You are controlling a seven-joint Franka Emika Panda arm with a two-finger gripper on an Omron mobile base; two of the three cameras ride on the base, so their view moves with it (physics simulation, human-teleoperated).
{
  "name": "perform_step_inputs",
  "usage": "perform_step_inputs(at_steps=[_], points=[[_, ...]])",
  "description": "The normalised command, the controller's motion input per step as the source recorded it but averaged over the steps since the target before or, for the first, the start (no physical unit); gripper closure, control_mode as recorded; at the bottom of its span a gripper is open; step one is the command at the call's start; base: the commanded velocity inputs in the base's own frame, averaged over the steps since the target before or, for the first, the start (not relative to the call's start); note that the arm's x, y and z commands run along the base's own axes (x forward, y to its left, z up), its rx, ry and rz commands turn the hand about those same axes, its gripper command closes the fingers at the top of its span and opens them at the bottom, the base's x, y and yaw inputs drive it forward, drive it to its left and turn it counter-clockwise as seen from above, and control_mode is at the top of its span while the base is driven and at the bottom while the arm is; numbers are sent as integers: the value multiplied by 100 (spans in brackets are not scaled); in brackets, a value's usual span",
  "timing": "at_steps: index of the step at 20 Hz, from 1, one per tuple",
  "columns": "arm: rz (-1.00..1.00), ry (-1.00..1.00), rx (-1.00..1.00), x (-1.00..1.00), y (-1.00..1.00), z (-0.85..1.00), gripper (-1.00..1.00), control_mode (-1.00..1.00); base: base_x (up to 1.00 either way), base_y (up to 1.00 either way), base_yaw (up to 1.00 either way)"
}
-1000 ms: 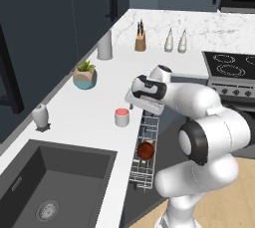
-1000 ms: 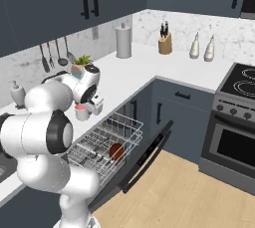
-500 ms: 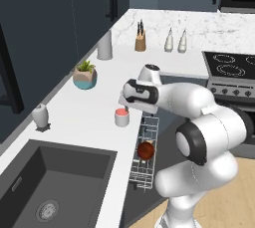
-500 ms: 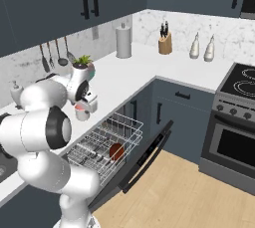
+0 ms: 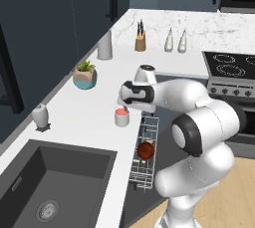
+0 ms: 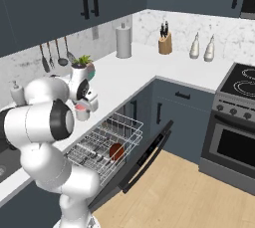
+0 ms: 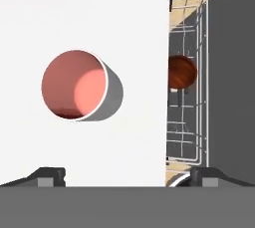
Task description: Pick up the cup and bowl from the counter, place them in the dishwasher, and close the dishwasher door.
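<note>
Above the cup (image 7: pixel 74 85) on the counter (image 7: pixel 124 18), the wide-open, empty gripper (image 7: pixel 127 176); bowl (image 7: pixel 182 71) in the rack.

The short pale grey cup (image 7: pixel 79 85) looks matt, salmon inside; the white counter (image 5: pixel 74 117) smooth stone-like; the thin white rack (image 6: pixel 107 142) wire (probably metal); the reddish-brown bowl (image 7: pixel 182 72) glossy.

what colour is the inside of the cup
Salmon red inside the cup, with a pale grey-white outer wall; clearest in the hand view.
</note>
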Motion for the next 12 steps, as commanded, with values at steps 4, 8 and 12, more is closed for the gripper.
perform_step_inputs(at_steps=[4, 8, 12], points=[[0, 0, -1, 35, 5, -29, -100, -100, 0, 0, 0], [0, 0, 0, 35, 4, -6, -100, -100, 0, 0, 0], [0, 0, 0, 22, 0, -19, -100, -100, 0, 0, 0]])
